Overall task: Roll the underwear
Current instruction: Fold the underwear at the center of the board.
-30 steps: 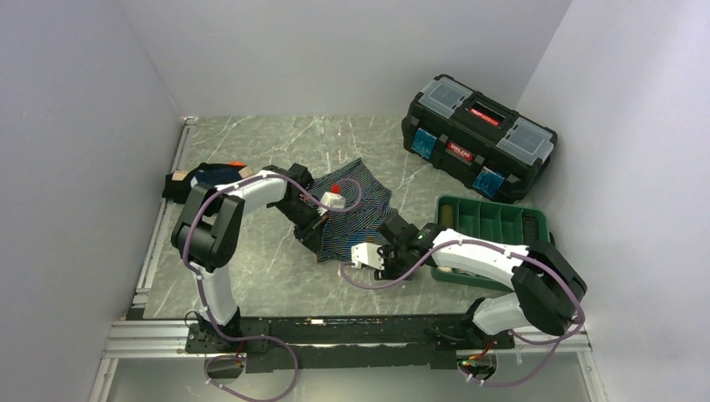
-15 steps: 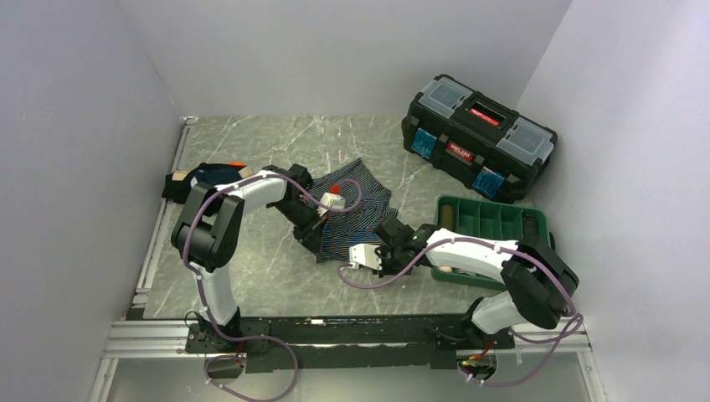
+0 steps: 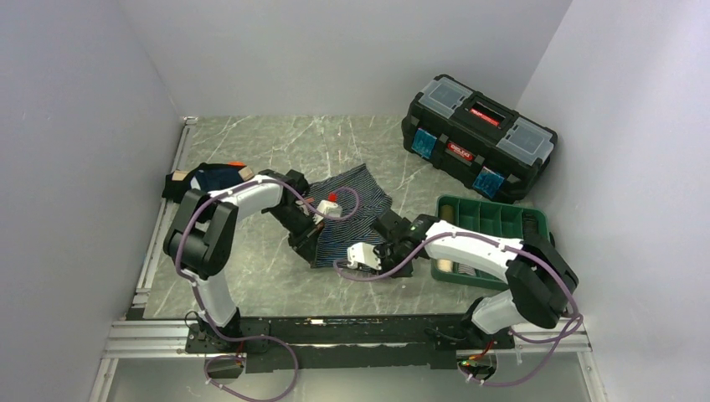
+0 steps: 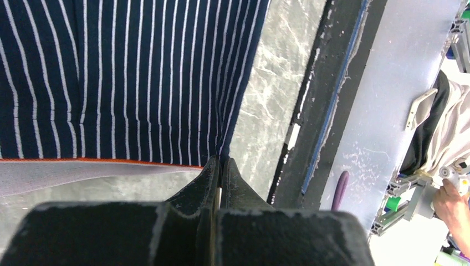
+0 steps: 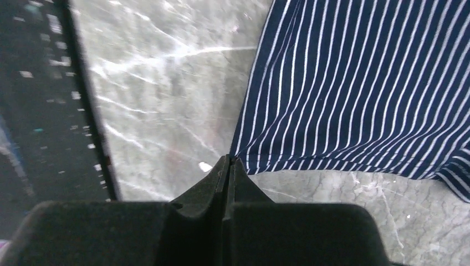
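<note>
The striped underwear lies spread on the bench, just left of the green tray. The left pincer is closed tight on the garment's corner farther from the tray. The right pincer is also fully closed, apparently nipping the corner nearer the tray, though the cloth between its tips is hard to make out.

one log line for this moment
left tool: shut on striped underwear corner | right tool: shut on another corner | state: spread on table, not rolled
</note>
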Controlling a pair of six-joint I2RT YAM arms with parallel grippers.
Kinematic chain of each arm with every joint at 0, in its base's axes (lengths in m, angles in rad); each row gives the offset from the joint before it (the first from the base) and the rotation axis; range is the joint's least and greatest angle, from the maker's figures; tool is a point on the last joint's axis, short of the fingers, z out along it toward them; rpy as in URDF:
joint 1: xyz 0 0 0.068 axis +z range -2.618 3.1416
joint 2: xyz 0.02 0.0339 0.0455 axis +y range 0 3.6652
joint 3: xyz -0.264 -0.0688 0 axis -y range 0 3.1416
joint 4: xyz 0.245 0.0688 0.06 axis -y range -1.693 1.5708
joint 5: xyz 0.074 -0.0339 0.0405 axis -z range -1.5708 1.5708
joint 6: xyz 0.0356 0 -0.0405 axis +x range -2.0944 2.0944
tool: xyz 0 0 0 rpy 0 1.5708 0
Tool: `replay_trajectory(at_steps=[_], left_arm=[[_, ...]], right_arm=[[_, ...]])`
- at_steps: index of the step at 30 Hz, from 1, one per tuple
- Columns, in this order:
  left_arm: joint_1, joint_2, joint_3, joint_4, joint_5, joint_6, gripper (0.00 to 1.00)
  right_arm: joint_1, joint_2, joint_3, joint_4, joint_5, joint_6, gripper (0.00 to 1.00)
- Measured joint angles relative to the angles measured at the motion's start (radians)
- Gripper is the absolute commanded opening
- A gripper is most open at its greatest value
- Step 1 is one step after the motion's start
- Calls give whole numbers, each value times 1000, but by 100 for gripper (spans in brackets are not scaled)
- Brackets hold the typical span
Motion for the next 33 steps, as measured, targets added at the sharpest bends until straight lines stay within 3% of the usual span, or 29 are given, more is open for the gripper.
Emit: replay_trajectory(at_steps=[10,16,21,24,33], left_arm=[[-113,-88,-49,-125,-46,66,0],[-111,-99,-42,-219,-51,99,0],[-35,-106,45,-289,-19,113,0],[42,-105,128,-298,-10,108,0],[179,43,368,-264,-45,1,0]], right_arm=[[0,-31,153,-285,-261,-3,0],[1,-68,225,-409,-320,-3,0],[-18,-92,313,-446,-293,-5,0],[-90,-64,386,-467,-263,-25,0],[-285,299,750,-493,-151,-121,0]])
